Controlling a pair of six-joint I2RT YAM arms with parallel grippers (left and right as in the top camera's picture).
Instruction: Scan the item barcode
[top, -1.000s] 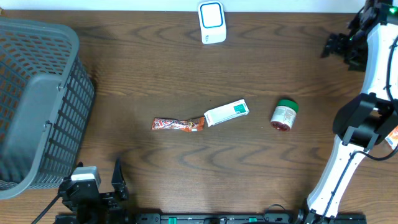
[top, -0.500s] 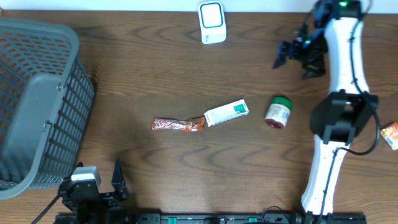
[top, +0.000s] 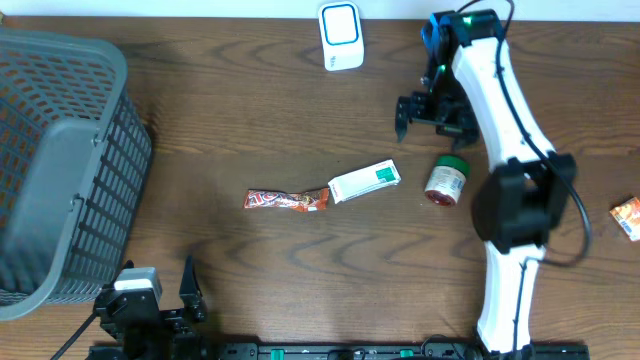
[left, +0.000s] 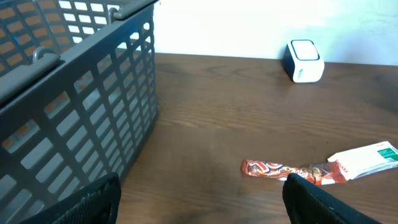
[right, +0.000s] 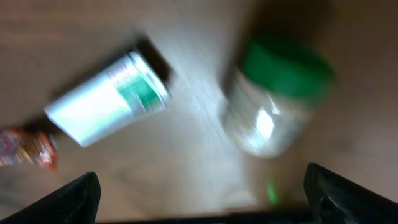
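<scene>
Near edge of table (top: 250, 110): left gripper (left: 202, 182) parked raised by the robot's base, fingers spread wide, nothing between them; its wrist view looks out across the bare wood. Just to its left, the grey mesh basket (top: 122, 190) fills the left end of the table; contents cannot be made out. Mid-table, three items lie in a rough row, none of them held. Leftmost, a red-orange snack wrapper (top: 287, 200), flat and lengthwise. Its right end touches or slightly overlaps a white-and-green carton (top: 364, 182), which lies flat and angled, right end a little farther back. Right of the carton and apart from it, a small jar (top: 446, 181) with a green lid lies on its side, lid end pointing to the far edge, red end pointing near. Far off at the right edge, well apart from the row, a small orange packet (top: 627, 217). Just beyond the jar, the right gripper (right: 200, 190) hangs over the table, fingers released to full spread, grasping nothing. Its wrist view is motion-blurred but shows the jar at upper right, the carton at upper left and a sliver of the wrapper at the left edge, all lying on the wood, not touched. No barcode readable on any item in these views. Farthest back, at the table's far edge and left of the right arm, the white scanner (top: 341, 36) with its blue-rimmed face stands alone, well apart from the items.
</scene>
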